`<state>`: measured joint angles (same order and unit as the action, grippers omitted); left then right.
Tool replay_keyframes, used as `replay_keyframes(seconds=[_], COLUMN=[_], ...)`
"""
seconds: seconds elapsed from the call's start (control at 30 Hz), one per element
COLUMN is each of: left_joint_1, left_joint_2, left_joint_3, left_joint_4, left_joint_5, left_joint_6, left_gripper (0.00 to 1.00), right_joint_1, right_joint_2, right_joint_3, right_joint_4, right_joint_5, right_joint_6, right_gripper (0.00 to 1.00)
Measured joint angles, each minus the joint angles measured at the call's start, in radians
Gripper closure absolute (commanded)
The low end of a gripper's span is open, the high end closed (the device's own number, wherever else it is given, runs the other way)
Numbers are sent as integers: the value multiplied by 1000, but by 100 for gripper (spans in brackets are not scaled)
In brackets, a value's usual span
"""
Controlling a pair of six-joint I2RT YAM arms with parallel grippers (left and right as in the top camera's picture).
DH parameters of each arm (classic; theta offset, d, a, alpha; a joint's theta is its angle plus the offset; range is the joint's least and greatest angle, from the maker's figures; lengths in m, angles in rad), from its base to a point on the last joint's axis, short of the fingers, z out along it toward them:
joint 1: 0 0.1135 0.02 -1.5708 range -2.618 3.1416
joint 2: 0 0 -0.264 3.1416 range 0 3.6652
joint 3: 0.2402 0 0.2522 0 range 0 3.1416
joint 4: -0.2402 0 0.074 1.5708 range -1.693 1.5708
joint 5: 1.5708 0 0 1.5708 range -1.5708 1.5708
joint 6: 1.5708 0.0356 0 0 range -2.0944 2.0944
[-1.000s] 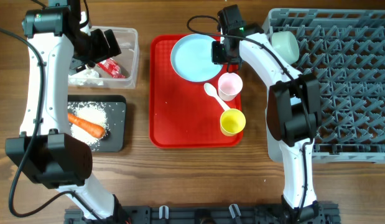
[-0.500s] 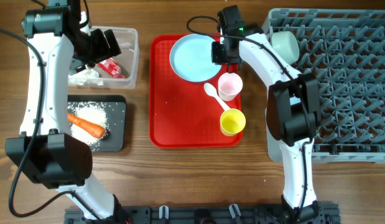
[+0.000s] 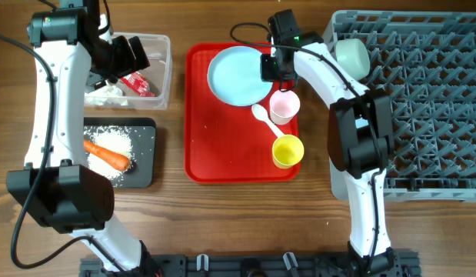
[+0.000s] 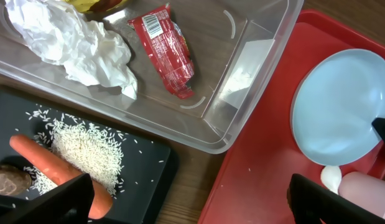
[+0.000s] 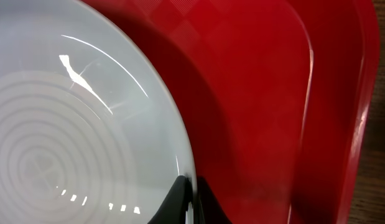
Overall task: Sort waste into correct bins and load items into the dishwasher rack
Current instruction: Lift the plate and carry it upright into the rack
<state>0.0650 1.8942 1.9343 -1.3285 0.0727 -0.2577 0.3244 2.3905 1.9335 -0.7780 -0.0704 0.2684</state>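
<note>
Plate, pale blue (image 5: 68, 124): your right gripper (image 5: 187, 193) is pinched shut on its rim, the dark fingertips meeting at the right-hand edge. The surface is glossy, with concentric rings moulded into the well and small glints of light. A dark band of shadow follows the rim on the red tray (image 5: 254, 93). Whether that edge is raised off the tray cannot be told.

From overhead the plate sits round and whole in the far part of the red tray. Nearer you on the same tray, the white spoon (image 3: 262, 114) lies just beside the plate's near edge with its handle toward the yellow cup. The yellow cup (image 3: 287, 150) stands upright nearer again, close to the tray's right rim.

To the right, the grey dishwasher rack (image 3: 422, 100) holds one pale bowl (image 3: 351, 55) at its far left corner.

On the left side, your left gripper (image 4: 189, 186) hangs with its jaws wide apart and nothing between them, above the near corner of the clear tub (image 4: 260, 81). The tub holds crumpled white tissue (image 4: 68, 43) and a red wrapper (image 4: 167, 50). The black tray (image 4: 148, 162) beside it carries scattered rice (image 4: 86, 149), the carrot (image 4: 49, 165) lying across the rice, and a brown lump (image 4: 9, 180) touching the carrot.
</note>
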Motion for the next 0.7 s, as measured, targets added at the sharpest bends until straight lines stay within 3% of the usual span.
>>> replay_keyframes(seconds=[0.33, 0.57, 0.7], left_joint_1=[0, 0, 0], left_joint_2=[0, 0, 0], left_joint_3=[0, 0, 0], left_joint_4=[0, 0, 0], left_joint_5=[0, 0, 0], left_joint_6=[0, 0, 0], left_gripper=[0, 0, 0], right_joint_1=[-14, -64, -98], right_joint_2=[-39, -281, -413], right_joint_3=[5, 8, 18], right_joint_4=[-13, -15, -58], right_joint_5=[-15, 68, 225], right_joint_6=[-1, -9, -17], right_gripper=[96, 96, 96])
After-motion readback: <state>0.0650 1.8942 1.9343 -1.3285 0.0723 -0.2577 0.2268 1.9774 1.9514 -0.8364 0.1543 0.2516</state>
